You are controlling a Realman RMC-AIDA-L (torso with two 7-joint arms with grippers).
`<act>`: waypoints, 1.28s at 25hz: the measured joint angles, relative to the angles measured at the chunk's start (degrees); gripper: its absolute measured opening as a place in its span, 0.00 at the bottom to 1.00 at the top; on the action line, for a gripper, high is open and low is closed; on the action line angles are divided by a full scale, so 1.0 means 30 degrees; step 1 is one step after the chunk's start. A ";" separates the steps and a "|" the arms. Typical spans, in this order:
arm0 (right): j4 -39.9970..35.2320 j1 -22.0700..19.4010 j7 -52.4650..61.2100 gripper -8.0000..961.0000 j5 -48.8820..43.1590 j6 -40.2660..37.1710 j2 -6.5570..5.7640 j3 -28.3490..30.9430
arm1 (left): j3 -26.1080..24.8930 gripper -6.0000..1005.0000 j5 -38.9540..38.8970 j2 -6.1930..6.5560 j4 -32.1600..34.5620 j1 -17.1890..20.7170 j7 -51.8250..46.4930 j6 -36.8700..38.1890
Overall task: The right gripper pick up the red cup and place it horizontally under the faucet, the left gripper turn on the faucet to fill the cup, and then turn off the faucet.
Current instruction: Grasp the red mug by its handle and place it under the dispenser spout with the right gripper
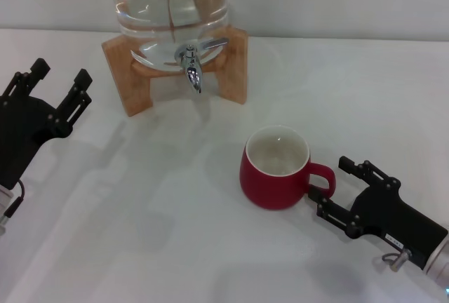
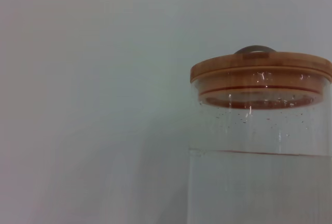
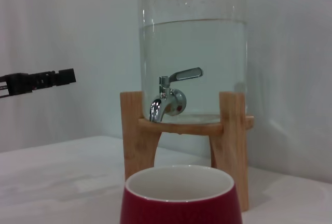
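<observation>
Squat glossy red ceramic mug (image 1: pixel 275 168) upright on white tabletop (image 1: pixel 175 233), directly ahead of black two-fingered right gripper (image 1: pixel 324 185), loop handle between its spread fingers but not yet pinched. Probably rigid, slick, breakable, empty so fairly light; best taken by handle or wall. Right arm low, nearly level. Left gripper (image 1: pixel 59 87) spread, raised beside chrome lever faucet (image 1: pixel 191 61), well apart
</observation>
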 joint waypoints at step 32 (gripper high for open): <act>0.0030 0.0643 -0.0783 0.76 0.0201 0.1648 0.0085 0.1437 | 0.0000 0.75 0.0000 0.0001 0.0001 -0.0162 0.0000 0.0000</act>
